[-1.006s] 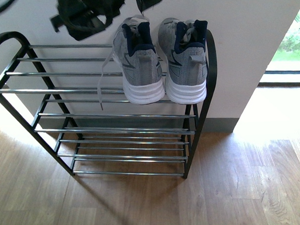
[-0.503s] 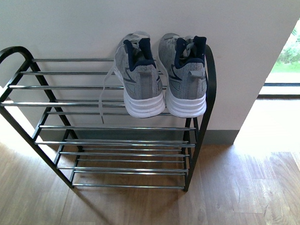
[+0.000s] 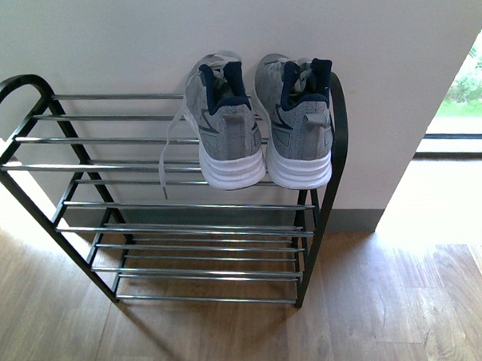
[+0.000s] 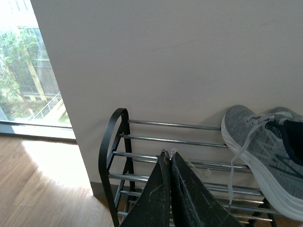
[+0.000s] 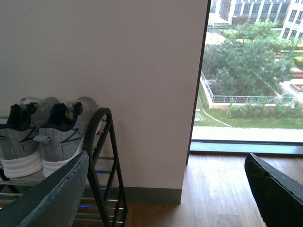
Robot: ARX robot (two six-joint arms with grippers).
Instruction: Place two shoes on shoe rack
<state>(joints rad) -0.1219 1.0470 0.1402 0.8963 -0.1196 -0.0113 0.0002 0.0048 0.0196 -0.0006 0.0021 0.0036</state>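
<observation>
Two grey knit sneakers with white soles, the left shoe (image 3: pixel 226 121) and the right shoe (image 3: pixel 296 114), stand side by side, heels outward, on the top tier at the right end of the black shoe rack (image 3: pixel 186 207). Neither gripper shows in the front view. In the left wrist view my left gripper (image 4: pixel 169 153) is shut and empty, back from the rack (image 4: pixel 113 156), with one shoe (image 4: pixel 265 151) off to its side. In the right wrist view my right gripper (image 5: pixel 170 175) is open and empty, away from the rack (image 5: pixel 102 156) and both shoes (image 5: pixel 45 132).
The rack stands against a white wall (image 3: pixel 138 33) on a wooden floor (image 3: pixel 390 302). A floor-level window (image 3: pixel 461 91) lies to the right, also seen in the right wrist view (image 5: pixel 251 71). The rack's lower tiers (image 3: pixel 204 254) hold nothing.
Two seconds ago dark gripper parts hung at the top of the front view above the shoes; they have left the view. The view has shifted slightly. The shoes have not moved.
</observation>
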